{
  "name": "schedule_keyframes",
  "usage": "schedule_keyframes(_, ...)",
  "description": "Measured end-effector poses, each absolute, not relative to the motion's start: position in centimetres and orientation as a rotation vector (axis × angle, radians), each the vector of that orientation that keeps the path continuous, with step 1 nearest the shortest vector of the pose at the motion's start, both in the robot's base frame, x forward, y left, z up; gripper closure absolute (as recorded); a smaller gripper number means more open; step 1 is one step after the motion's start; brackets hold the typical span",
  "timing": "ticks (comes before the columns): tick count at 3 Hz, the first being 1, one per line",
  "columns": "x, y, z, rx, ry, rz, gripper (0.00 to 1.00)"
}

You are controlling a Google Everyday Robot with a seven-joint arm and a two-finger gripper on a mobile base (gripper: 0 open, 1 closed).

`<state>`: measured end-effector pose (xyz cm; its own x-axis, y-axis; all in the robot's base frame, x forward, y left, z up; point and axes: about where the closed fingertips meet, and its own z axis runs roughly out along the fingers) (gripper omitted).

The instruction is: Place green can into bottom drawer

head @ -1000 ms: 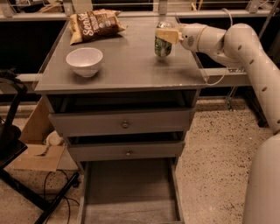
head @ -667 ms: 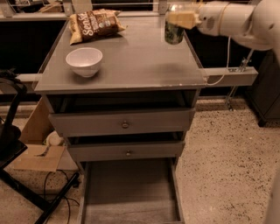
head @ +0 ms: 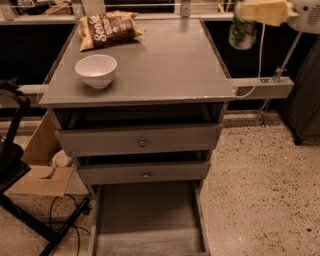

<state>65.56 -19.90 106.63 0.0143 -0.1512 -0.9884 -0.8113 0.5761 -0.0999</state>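
The green can [head: 242, 34] hangs in the air at the top right, past the right edge of the grey cabinet top [head: 165, 65], and is blurred. My gripper [head: 255, 12] is shut on the can's top, its yellowish fingers [head: 265, 12] across it, with the white arm running off the right edge. The bottom drawer [head: 147, 227] is pulled out at the bottom of the view, a wide flat grey tray with nothing in it. It lies well below and to the left of the can.
A white bowl [head: 96, 70] and a brown snack bag [head: 107, 28] sit on the cabinet top. Two upper drawers with round knobs [head: 142, 142] are slightly open. A side shelf [head: 260, 87] sticks out on the right. A cardboard box [head: 42, 167] and a black stand [head: 15, 165] are left.
My gripper has lifted the green can off the cabinet top and carried it up and to the right, beyond the cabinet's right edge.
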Motion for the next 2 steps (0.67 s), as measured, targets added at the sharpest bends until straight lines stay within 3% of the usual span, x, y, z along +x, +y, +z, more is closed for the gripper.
schedule_keyframes(2,57.2,-26.8,96.3,-0.823,1.626,0.571,1.0)
